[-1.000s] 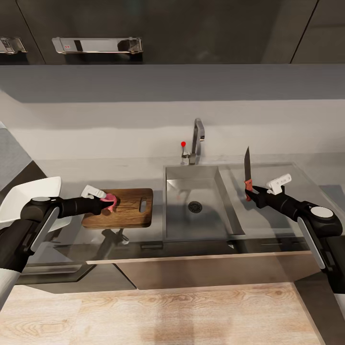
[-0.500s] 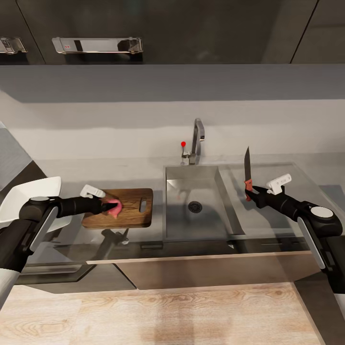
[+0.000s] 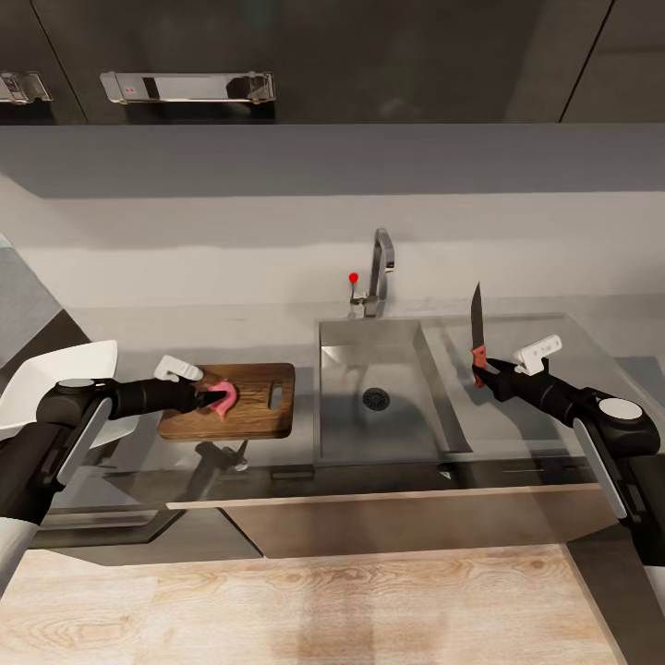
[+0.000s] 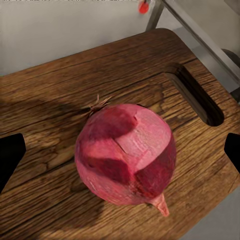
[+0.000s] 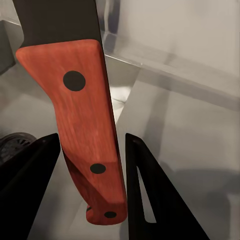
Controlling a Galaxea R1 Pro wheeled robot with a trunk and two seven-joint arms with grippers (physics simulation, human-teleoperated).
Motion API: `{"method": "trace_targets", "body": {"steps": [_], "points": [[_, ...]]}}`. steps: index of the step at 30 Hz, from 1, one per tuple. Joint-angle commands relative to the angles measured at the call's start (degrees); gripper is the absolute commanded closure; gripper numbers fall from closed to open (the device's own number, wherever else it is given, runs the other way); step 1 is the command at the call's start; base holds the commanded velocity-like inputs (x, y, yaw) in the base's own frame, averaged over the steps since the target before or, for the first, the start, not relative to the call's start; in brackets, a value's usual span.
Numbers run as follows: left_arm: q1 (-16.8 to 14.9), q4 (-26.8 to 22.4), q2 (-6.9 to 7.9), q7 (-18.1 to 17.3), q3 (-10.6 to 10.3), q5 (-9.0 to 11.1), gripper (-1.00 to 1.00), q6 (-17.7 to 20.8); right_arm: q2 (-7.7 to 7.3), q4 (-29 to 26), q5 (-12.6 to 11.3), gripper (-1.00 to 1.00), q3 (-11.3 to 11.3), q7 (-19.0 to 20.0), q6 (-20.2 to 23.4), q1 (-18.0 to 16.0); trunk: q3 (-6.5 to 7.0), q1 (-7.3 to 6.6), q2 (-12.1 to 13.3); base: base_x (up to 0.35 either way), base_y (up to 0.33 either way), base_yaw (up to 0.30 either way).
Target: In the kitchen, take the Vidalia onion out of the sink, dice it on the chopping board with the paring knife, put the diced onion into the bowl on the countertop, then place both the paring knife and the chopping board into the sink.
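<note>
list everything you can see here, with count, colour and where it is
onion: 1, pink-red, on the chopping board
chopping board: 1, dark brown, countertop left of the sink
paring knife: 1, dark blade, red-brown handle, held upright over the drainboard
sink: 1, steel, centre of the countertop
tap: 1, chrome with red knob, behind the sink
bowl: 1, white, far left
countertop: 1, light grey
left gripper: open around the onion
right gripper: shut on the knife handle

Whole red-pink onion [image 4: 125, 160] on brown wooden board [image 3: 259, 406] left of steel sink [image 3: 369, 434]; red-handled knife [image 3: 477, 337] upright; white bowl [image 3: 46, 388] far left.
</note>
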Motion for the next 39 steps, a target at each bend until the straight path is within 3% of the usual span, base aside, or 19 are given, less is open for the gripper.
{"method": "trace_targets", "body": {"steps": [1, 9, 13, 15, 25, 30, 39], "points": [[-0.1, 0.0, 0.05, 0.1, -0.1, 0.3, -1.0, 0.4, -0.02, -0.1, -0.3, 1.0, 0.0, 0.1, 0.4, -0.1, -0.1, 0.03, -0.1, 0.0, 0.0, 0.0], [-0.1, -1.5, 0.13, 0.0, 0.0, 0.3, -1.0, 0.4, -0.02, -0.1, -0.3, 1.0, 0.0, 0.1, 0.5, -0.1, -0.1, 0.03, -0.1, 0.0, 0.0, 0.0], [-0.1, -5.9, 0.38, -0.1, 4.0, 0.3, -1.0, 0.6, -0.02, -0.1, -0.3, 1.0, 0.0, 0.1, 0.4, -0.1, -0.1, 0.03, -0.1, 0.0, 0.0, 0.0], [-0.1, -8.6, 0.46, -0.2, 6.0, 0.3, -1.0, 2.6, -0.02, -0.1, -0.3, 1.0, 0.0, 0.1, 0.4, 0.0, -0.1, 0.03, -0.1, 0.0, 0.0, 0.0], [-0.1, -17.8, 1.02, -0.4, 9.8, 0.4, -1.0, 10.0, -0.02, -0.1, -0.2, 1.0, 0.9, 0.0, 0.4, 0.0, -0.1, 0.03, -0.1, 0.0, 0.0, 0.0], [-0.1, -18.5, 1.2, -0.9, 11.6, 0.5, -1.0, 13.1, -0.02, -0.1, -0.2, 1.0, 1.2, 0.0, 0.4, -0.1, -0.1, 0.03, -0.1, -0.007, 0.005, 0.0], [-0.1, -18.6, 1.22, -1.2, 12.6, 0.5, -1.0, 13.9, -0.02, -0.1, -0.1, 1.0, 1.2, 0.0, 0.5, -0.1, -0.1, 0.03, -0.1, -0.189, 0.162, 0.0]]}}
